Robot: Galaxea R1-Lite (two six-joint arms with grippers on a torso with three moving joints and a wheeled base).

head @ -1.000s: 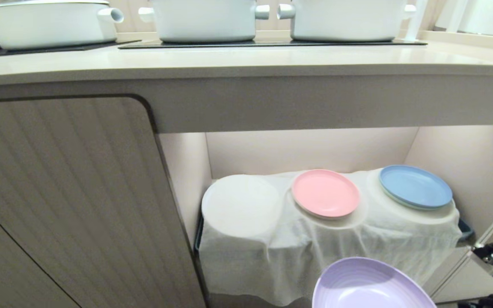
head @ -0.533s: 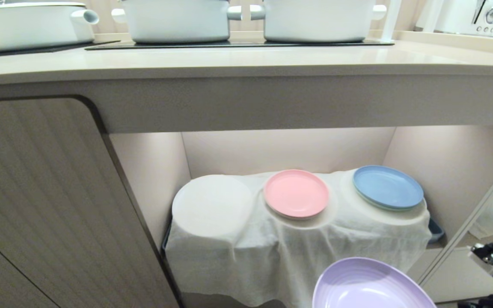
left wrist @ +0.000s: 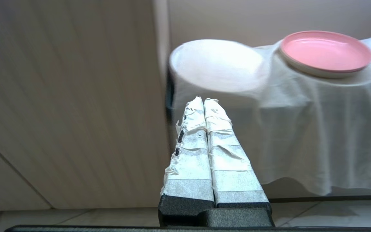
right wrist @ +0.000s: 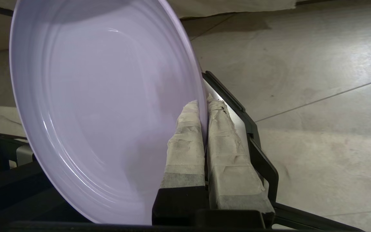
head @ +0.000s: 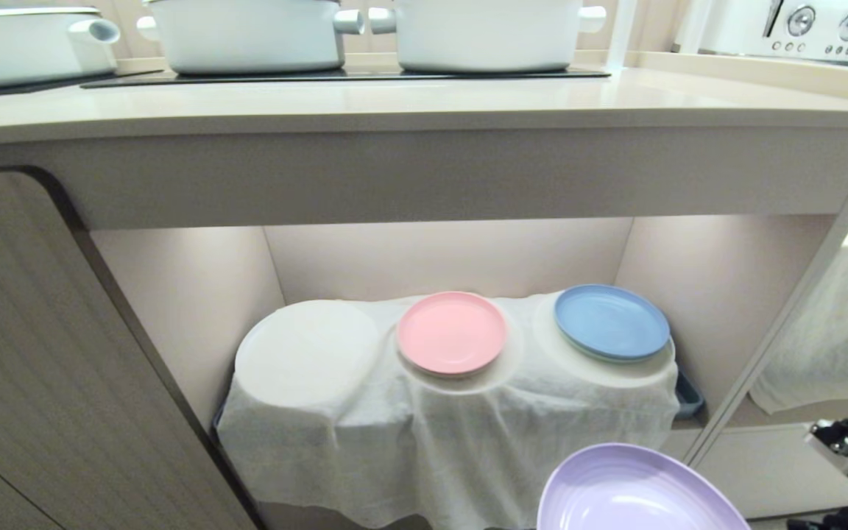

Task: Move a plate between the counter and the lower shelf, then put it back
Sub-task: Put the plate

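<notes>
Nearest to us, our right gripper [right wrist: 204, 104] is clamped on the rim of the plate [head: 634, 489], held low before the open shelf, our left gripper [left wrist: 204, 102] is closed and empty, farther in a pink plate [head: 452, 333] and a blue plate [head: 610, 322] lie on a white cloth [head: 468, 434], and three pots [head: 486, 29] stand on the counter [head: 424, 107] above.

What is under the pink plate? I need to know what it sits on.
The pink plate rests on a white cloth draped over a round raised form; what that form is stays covered.
</notes>
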